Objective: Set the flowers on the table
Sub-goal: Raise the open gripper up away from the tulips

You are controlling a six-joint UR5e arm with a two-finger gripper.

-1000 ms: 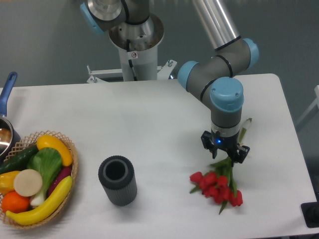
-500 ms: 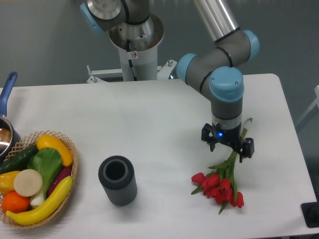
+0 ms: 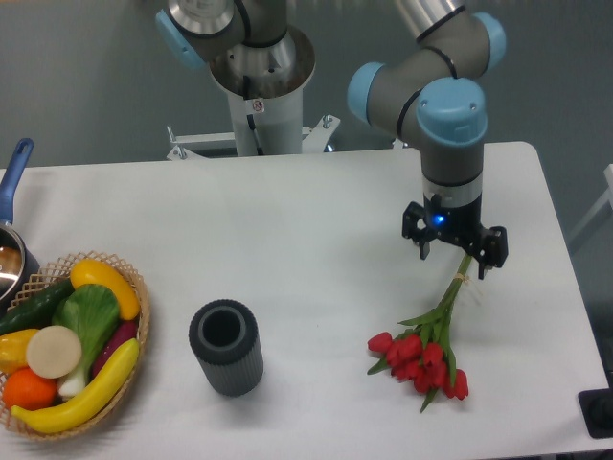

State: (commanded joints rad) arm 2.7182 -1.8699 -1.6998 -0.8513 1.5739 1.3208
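Lying flat on the white bench (image 3: 287,220), the flowers (image 3: 426,350) rest near its front right part, red buds toward the front edge and thin green stems running up and to the right. That long axis points straight at the gripper (image 3: 454,251), which hangs over the upper tip of the stems, so the bunch lies below and slightly left of it in the camera view. Both jaws stand spread, one on either side of the stem tip, and nothing is held; whether a finger grazes the stems cannot be told. Judged from this layout, the bunch is already set down and the arm needs only a clear lift off the stem end. The dark ribbed vase (image 3: 226,347) and the fruit basket (image 3: 140,316) sit well apart to the left.
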